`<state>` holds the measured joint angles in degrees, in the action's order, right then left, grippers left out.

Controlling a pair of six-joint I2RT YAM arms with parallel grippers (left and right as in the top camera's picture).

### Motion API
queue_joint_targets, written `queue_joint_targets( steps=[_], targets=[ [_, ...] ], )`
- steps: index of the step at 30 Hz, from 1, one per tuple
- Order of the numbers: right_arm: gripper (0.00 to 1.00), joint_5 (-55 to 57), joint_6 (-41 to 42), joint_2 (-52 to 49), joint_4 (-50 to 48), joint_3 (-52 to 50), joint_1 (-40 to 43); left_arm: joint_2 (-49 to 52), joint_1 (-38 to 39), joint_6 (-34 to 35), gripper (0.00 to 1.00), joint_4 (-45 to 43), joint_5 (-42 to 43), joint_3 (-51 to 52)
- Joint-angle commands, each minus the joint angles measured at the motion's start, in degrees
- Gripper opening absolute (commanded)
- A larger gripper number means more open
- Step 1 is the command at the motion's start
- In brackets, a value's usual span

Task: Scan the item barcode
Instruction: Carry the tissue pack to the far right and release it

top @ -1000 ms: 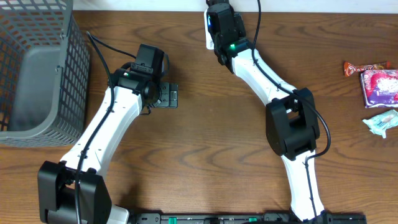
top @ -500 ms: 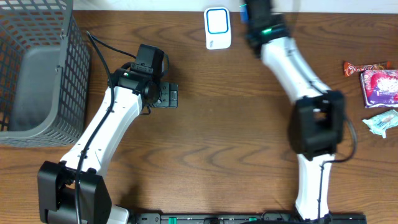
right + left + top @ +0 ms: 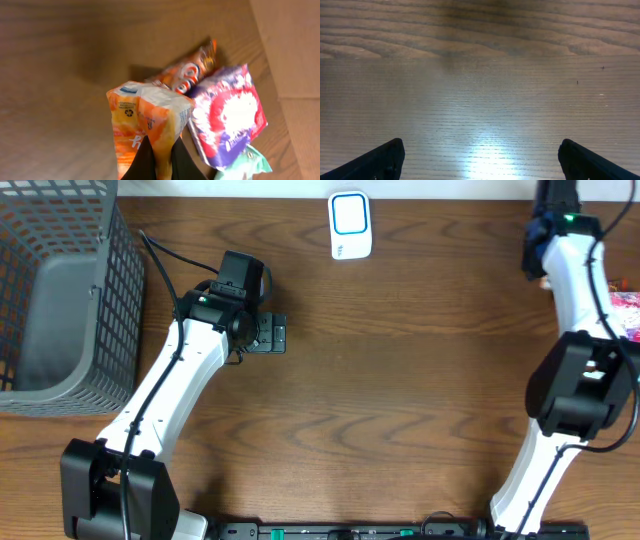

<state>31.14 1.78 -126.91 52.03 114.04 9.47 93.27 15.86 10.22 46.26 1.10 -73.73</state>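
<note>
**Right gripper (image 3: 159,150) clamped on an orange-and-white snack packet (image 3: 142,125), well away from the barcode scanner (image 3: 350,225)**

The packet hung pinched between the closed fingers far to the scanner's right. Below it a striped orange bar wrapper (image 3: 192,67), a purple-and-red pouch (image 3: 227,117) and a pale green packet (image 3: 247,167) lay close together on the wooden table (image 3: 400,400). The left gripper (image 3: 480,160) stood with its jaws spread wide, holding nothing, over bare wood nearer the scanner, forward and to its left. A grey wire basket (image 3: 60,290) sat far to the scanner's left.
</note>
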Motion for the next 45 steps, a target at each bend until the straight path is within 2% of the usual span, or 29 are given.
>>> queue_joint_targets(
  steps=[1, 6, 11, 22, 26, 30, 35, 41, 42, 43, 44, 45],
  targets=[
    [0.01, -5.5, -5.4, 0.8, 2.5, 0.3, 2.8, 0.3, 0.1, -0.8, 0.98, 0.2, -0.7, -0.2],
    [0.01, -6.3, -7.1, 0.8, 5.1, 0.3, 5.6, 0.3, 0.1, -0.8, 0.98, 0.2, -0.7, -0.2],
    [0.01, -6.2, -12.2, 0.8, 7.3, 0.1, 7.0, 0.3, 0.1, -0.8, 0.98, 0.2, -0.7, -0.2],
    [0.06, -5.6, -14.8, 0.8, 5.8, -5.6, 8.0, 0.3, 0.1, -0.8, 0.98, 0.2, -0.7, -0.2],
    [0.09, 0.8, -15.3, 0.8, 2.2, -10.7, 8.3, 0.3, 0.1, -0.8, 0.98, 0.2, -0.7, -0.2],
    [0.15, 8.0, -14.5, 0.8, 0.6, -11.5, 8.2, 0.3, 0.1, -0.8, 0.98, 0.2, -0.7, -0.2],
    [0.35, 9.9, -13.6, 0.8, 0.0, -11.3, 7.5, 0.3, 0.1, -0.8, 0.98, 0.2, -0.7, -0.2],
    [0.42, 9.9, -10.4, 2.2, 0.0, -8.7, 4.2, 0.3, 0.1, -0.8, 0.98, 0.2, -0.7, -0.2],
    [0.51, 9.7, -9.6, 3.0, 0.0, -7.5, 3.1, 0.3, 0.1, -0.8, 0.98, 0.2, -0.7, -0.2],
    [0.74, 9.6, -9.0, 4.0, 0.0, -6.2, 1.9, 0.3, 0.1, -0.8, 0.98, 0.2, -0.7, -0.2],
    [0.75, 9.2, -8.9, 4.7, 0.0, -5.2, 0.9, 0.3, 0.1, -0.8, 0.98, 0.2, -0.7, -0.2],
    [0.83, 8.6, -8.9, 5.6, 0.1, -4.3, 0.0, 0.3, 0.1, -0.8, 0.98, 0.2, -0.7, -0.2]
  ],
)
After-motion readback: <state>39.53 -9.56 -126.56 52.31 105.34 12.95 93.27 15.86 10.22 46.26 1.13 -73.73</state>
